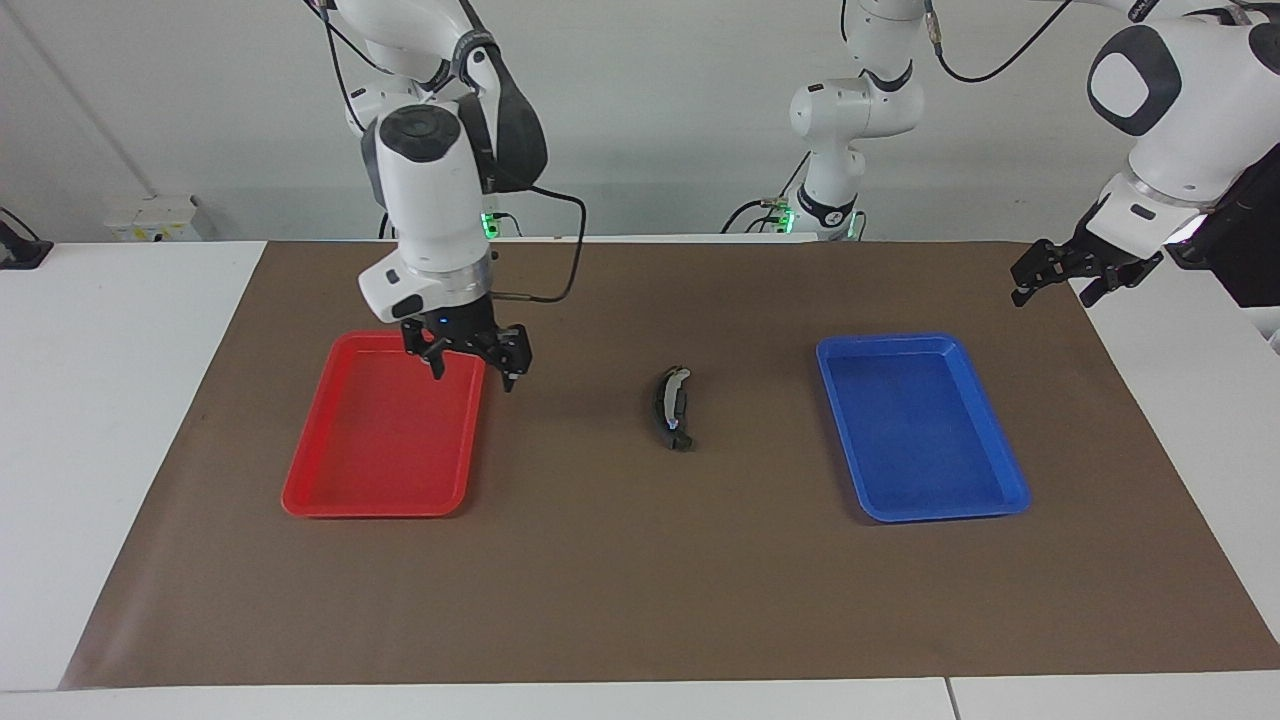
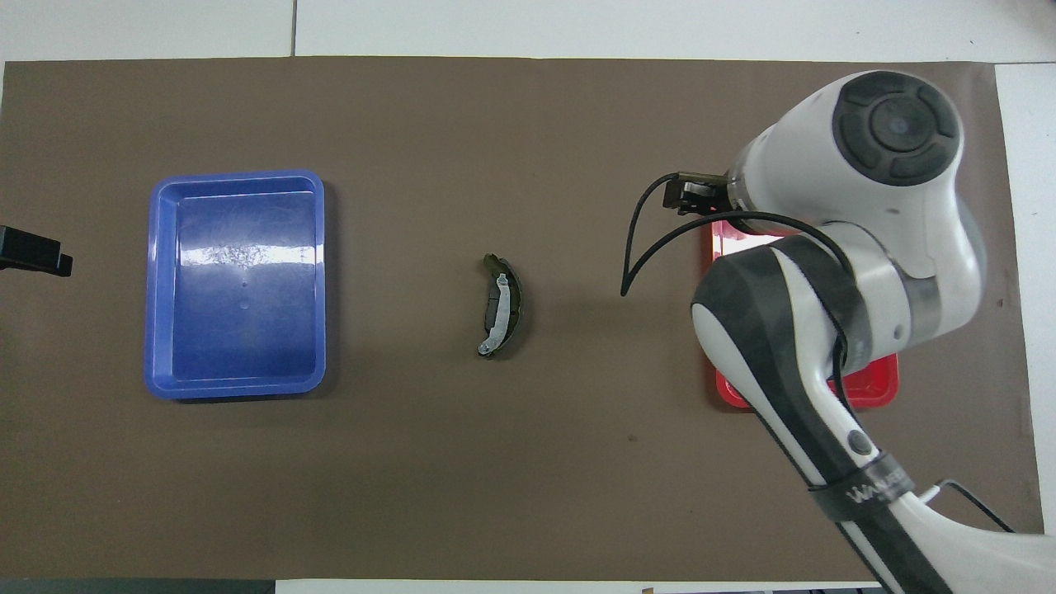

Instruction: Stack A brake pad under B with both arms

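Note:
B (image 1: pixel 659 402) (image 2: pixel 516 301), the curved black crescent with silvery ends, lies in the middle of the brown mat. The short dark grey A brake pad (image 2: pixel 494 312) rests against its inner curve, touching it; which piece is on top I cannot tell. My right gripper (image 1: pixel 473 375) hangs open and empty over the rim of the red tray (image 1: pixel 385 440) on the side toward the pads. In the overhead view the right arm hides it. My left gripper (image 1: pixel 1055 290) waits open and empty in the air over the mat's edge at the left arm's end.
A blue tray (image 1: pixel 920 425) (image 2: pixel 235 280) stands on the mat between the pads and the left arm's end. The red tray (image 2: pixel 866 392) stands toward the right arm's end. Neither shows anything inside. The brown mat (image 1: pixel 640 580) covers most of the white table.

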Controlling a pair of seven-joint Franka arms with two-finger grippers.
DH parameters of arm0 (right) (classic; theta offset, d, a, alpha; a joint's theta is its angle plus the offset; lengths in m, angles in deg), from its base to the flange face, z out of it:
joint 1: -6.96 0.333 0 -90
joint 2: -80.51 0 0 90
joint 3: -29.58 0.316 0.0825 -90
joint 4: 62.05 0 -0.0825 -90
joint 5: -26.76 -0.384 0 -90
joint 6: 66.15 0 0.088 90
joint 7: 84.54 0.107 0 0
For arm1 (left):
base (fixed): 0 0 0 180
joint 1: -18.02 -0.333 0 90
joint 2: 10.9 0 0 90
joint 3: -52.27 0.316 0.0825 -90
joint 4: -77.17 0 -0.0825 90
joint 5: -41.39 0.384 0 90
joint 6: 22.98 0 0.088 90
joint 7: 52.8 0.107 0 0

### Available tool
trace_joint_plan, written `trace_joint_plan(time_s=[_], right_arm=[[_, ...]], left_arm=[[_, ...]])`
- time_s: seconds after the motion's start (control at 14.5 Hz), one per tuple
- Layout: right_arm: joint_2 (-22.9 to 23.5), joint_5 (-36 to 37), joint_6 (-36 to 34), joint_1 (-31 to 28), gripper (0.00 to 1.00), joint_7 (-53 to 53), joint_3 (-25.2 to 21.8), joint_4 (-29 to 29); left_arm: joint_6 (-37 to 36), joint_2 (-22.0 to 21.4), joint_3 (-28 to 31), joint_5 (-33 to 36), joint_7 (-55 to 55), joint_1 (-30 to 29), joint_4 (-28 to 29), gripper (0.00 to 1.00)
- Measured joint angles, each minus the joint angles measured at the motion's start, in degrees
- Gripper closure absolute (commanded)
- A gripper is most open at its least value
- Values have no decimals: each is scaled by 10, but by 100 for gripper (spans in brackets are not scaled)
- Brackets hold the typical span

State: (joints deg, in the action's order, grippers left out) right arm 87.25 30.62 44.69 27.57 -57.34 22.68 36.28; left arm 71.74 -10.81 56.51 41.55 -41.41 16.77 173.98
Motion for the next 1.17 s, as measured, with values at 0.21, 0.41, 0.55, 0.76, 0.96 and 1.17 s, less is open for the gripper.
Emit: trace_joint_plan(time_s=[0.21,0.41,0.55,0.76,0.96,1.17], right_arm=[[-47,0,-56,-50,1,-61,0,0],[-89,-1,-123,-91,1,-109,-1,0],[-104,-6,-166,-117,1,-144,0,-10],[-101,-10,-191,-166,1,-171,12,-34],[-91,-12,-194,-179,1,-179,22,-43],[-90,-12,-198,-179,1,-179,33,-43]], left_arm=[[0,0,0,0,0,0,0,2],[0,0,0,0,0,0,0,2],[0,0,0,0,0,0,0,2],[0,0,0,0,0,0,0,2],[0,0,0,0,0,0,0,2],[0,0,0,0,0,0,0,2]])
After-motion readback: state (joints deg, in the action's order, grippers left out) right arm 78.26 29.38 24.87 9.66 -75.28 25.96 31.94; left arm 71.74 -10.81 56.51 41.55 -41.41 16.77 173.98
